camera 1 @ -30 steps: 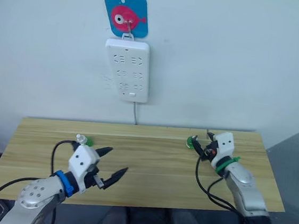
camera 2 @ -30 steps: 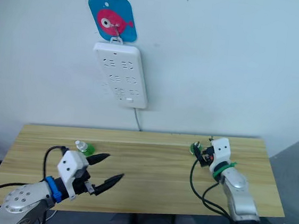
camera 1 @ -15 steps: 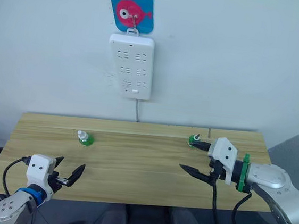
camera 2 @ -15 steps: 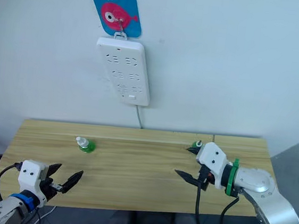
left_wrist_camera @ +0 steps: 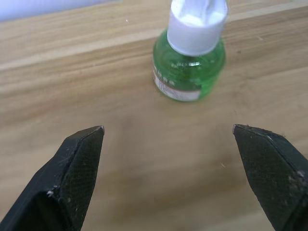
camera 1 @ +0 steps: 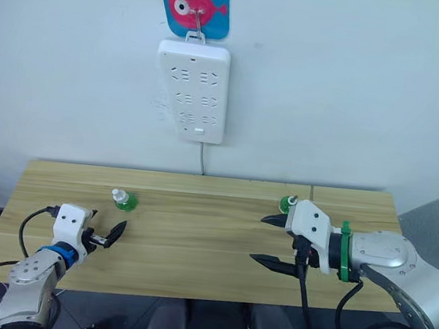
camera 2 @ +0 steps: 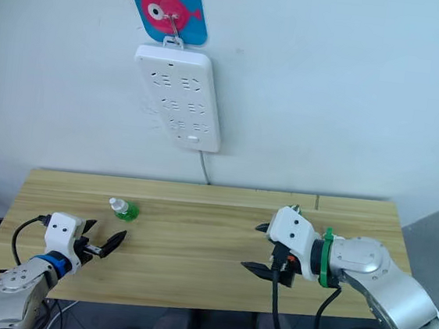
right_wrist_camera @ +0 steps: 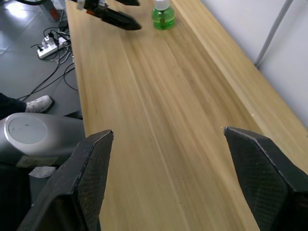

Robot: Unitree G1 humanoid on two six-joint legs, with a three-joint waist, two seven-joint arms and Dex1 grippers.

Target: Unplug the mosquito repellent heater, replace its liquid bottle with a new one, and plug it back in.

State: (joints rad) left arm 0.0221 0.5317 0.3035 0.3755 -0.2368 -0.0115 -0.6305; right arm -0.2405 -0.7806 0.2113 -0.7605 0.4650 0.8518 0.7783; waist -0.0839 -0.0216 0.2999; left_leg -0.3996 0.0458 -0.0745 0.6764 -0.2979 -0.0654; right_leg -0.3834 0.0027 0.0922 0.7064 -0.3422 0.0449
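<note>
Right gripper: lower right of the head views, two black fingers spread wide, holding nothing, above the table.

Left gripper: lower left, fingers parted wide, empty. In its wrist view we see the green bottle just beyond the open fingertips, not touched.

Wooden table: a pale plank top across the lower half of the frame.

White power strip: upper centre, hanging upright on the wall, its cable dropping behind the table.

Blue fish plaque: top centre, directly above the strip.

Green bottle: white-capped, upright, left part of the table near the back edge.

Small green-and-white item: right of centre, partly hidden behind the right gripper. We cannot tell whether it is the mosquito repellent heater.
</note>
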